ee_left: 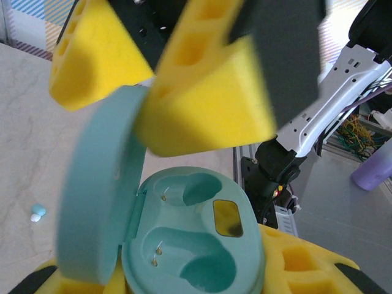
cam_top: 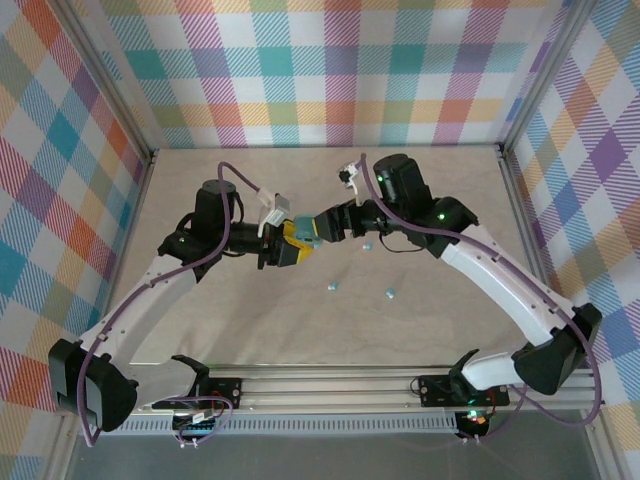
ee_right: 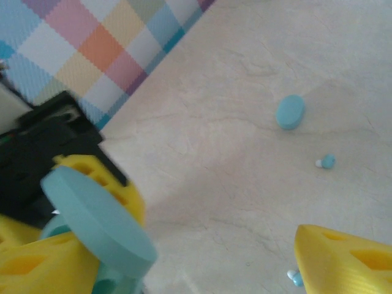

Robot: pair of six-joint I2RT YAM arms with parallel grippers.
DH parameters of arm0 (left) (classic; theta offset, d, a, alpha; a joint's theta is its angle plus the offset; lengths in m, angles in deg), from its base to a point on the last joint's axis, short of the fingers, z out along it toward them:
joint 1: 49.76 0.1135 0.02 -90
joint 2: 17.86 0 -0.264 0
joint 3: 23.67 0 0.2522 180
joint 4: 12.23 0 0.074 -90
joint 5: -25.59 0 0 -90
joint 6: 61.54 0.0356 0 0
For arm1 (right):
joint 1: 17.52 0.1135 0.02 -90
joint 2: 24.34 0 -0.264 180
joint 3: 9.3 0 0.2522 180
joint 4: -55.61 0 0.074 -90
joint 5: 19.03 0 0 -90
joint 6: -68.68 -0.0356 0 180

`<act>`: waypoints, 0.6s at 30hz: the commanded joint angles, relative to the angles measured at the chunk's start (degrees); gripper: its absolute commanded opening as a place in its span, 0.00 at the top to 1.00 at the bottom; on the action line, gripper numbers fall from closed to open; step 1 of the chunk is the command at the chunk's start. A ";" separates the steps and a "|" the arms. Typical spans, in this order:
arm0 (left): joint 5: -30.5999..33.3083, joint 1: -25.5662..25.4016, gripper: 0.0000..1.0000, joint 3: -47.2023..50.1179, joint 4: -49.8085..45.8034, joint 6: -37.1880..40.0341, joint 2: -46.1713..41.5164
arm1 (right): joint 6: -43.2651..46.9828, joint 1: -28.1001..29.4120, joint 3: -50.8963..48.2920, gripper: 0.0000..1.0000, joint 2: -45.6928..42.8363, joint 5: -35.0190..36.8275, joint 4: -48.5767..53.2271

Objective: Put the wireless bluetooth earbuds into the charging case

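**Open Case, Empty Wells: Earbuds Lie Loose on the Surface**

The left fingers [ee_left: 300, 263] clamp the base of the teal charging case [ee_left: 193, 245] from both sides, its lid [ee_left: 98, 196] swung up and both wells empty. The right fingers [ee_right: 343, 257] stand wide apart beside the lid's edge and grip nothing. The earbuds [cam_top: 331, 287] lie scattered on the surface [cam_top: 250, 330], near the case but apart from it. A teal oval [ee_right: 290, 111] rests farther off. The step in hand appears to be fetching a first bud. The right arm should draw clear without knocking the lid shut, then pinch the nearest bud squarely, while the left holds the wells level.
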 commanded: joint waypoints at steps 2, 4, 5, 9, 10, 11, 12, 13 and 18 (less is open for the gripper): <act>-1.59 0.53 1.00 -0.42 0.14 -0.11 -0.68 | -3.08 -1.75 1.16 0.18 1.44 -0.76 1.50; -1.03 0.74 1.00 -0.35 0.06 -0.58 -0.47 | -3.46 -1.94 0.70 0.18 0.77 -2.95 0.05; -0.66 0.86 1.00 -0.38 0.03 -0.94 -0.25 | -3.52 -1.94 0.47 0.18 0.29 -3.94 -0.75; 0.08 1.73 1.00 -0.96 0.08 -2.77 1.70 | -3.74 -1.94 0.33 0.18 -0.93 -7.47 -2.10; 0.00 1.84 1.00 -1.16 0.09 -2.96 2.13 | -3.65 -1.91 0.47 0.18 -1.02 -8.07 -2.01; -0.16 1.91 1.00 -1.42 0.15 -3.13 2.51 | -3.56 -1.93 0.51 0.18 -0.94 -8.37 -1.76; -0.28 1.93 1.00 -1.52 0.34 -3.41 2.97 | -3.32 -1.93 0.57 0.18 -0.80 -8.55 -1.43; -0.43 1.93 1.00 -1.62 0.53 -3.51 3.39 | -3.08 -1.93 0.64 0.18 -0.59 -8.68 -1.16; -0.71 2.10 1.00 -2.12 1.52 -4.13 5.00 | -2.03 -1.93 1.15 0.18 0.88 -8.66 -0.25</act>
